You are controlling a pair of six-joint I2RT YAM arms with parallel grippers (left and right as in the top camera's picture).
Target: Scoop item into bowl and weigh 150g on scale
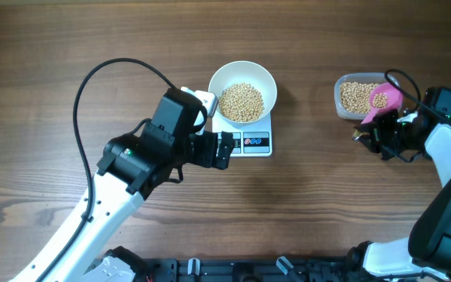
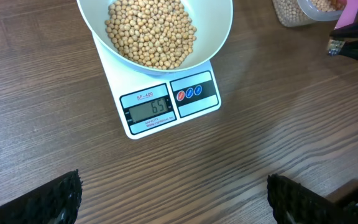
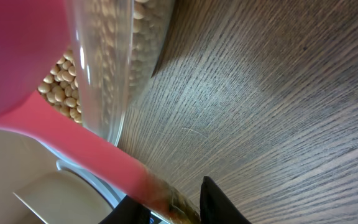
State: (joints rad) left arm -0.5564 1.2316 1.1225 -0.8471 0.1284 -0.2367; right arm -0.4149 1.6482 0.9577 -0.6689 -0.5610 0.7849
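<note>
Bright even light, soft shadows, scoop (image 3: pixel 17 62) blurred

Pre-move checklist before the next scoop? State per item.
1. Bowl seated on scale: ok.
2. Display readable: ok.
3. Target weight reached: not ok. The display shows only two digits, so more beans are needed.
4. Left gripper open and apart from the scale: ok.
5. Pink scoop at tub, with beans in the tub: ok.
6. Right gripper firmly clamped on the pink scoop: cannot tell. The handle lies between its fingers.
</note>
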